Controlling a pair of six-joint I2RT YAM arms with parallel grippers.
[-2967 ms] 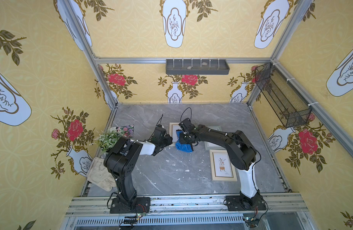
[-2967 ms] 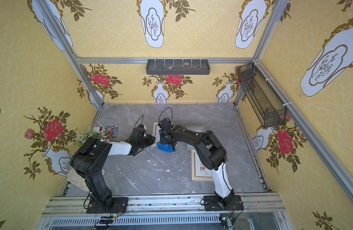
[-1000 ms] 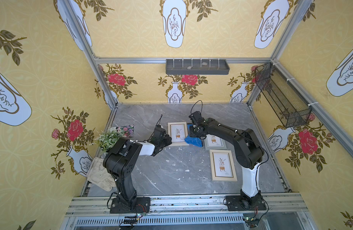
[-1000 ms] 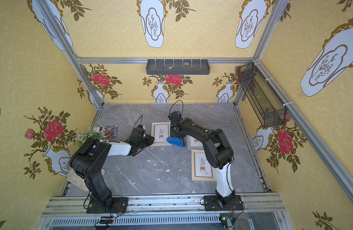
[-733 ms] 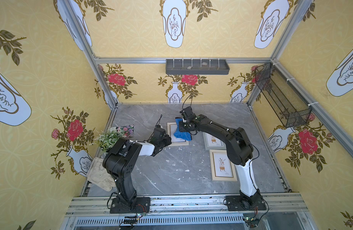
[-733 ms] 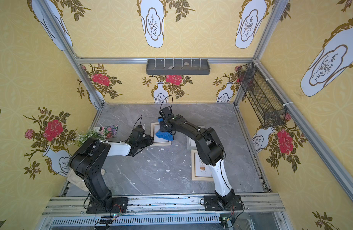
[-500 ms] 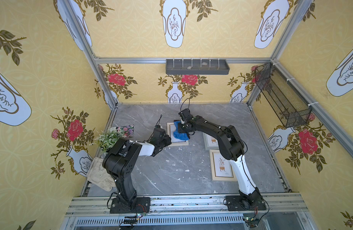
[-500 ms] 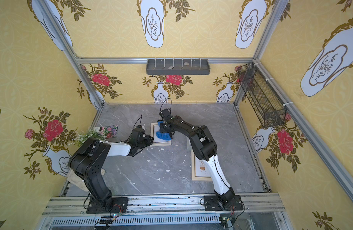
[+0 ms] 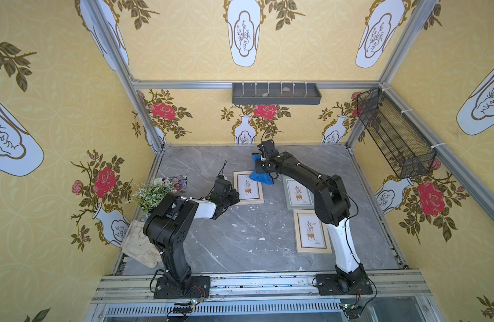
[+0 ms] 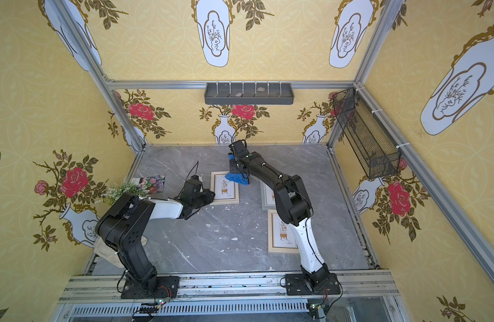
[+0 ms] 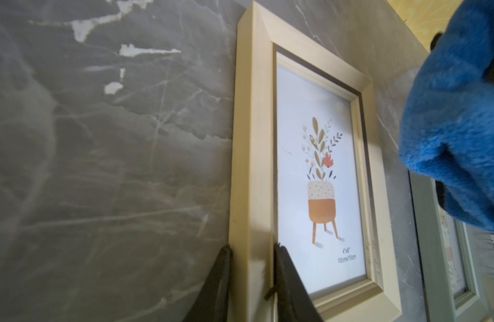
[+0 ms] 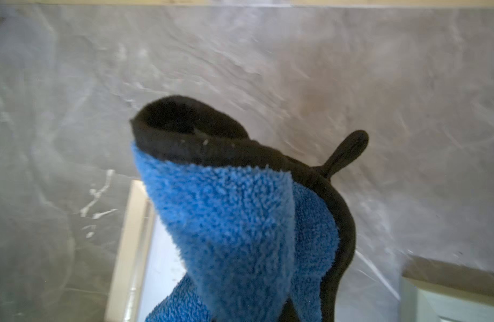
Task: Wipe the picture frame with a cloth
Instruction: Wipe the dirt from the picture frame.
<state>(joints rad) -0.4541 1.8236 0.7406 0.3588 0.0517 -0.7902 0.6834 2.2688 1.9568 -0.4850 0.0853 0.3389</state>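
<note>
The picture frame (image 9: 247, 188) (image 10: 224, 188), light wood with a potted-plant print, lies flat on the grey marble floor. My left gripper (image 9: 231, 194) (image 10: 209, 196) (image 11: 252, 249) is shut on its left rail near the front corner, one finger (image 11: 218, 281) outside and one on the glass side. The cloth (image 9: 261, 177) (image 10: 237, 178) (image 12: 226, 223), plush blue with black trim, hangs bunched from my shut right gripper (image 9: 264, 167) (image 10: 238, 166). It is in the air above the frame's far right corner. In the right wrist view the cloth hides the jaws. The cloth (image 11: 457, 125) also shows in the left wrist view.
A grey frame (image 9: 297, 192) lies just right of the wooden one, and another wood frame (image 9: 312, 234) lies nearer the front. At the left are a small plant (image 9: 152, 192), a floral card (image 9: 176, 179) and an off-white glove (image 9: 139, 245). A mesh basket (image 9: 393, 136) hangs on the right wall.
My right arm carried the cloth from right of the frame leftward across it, then back toward its far right corner. The left gripper has stayed on the rail.
</note>
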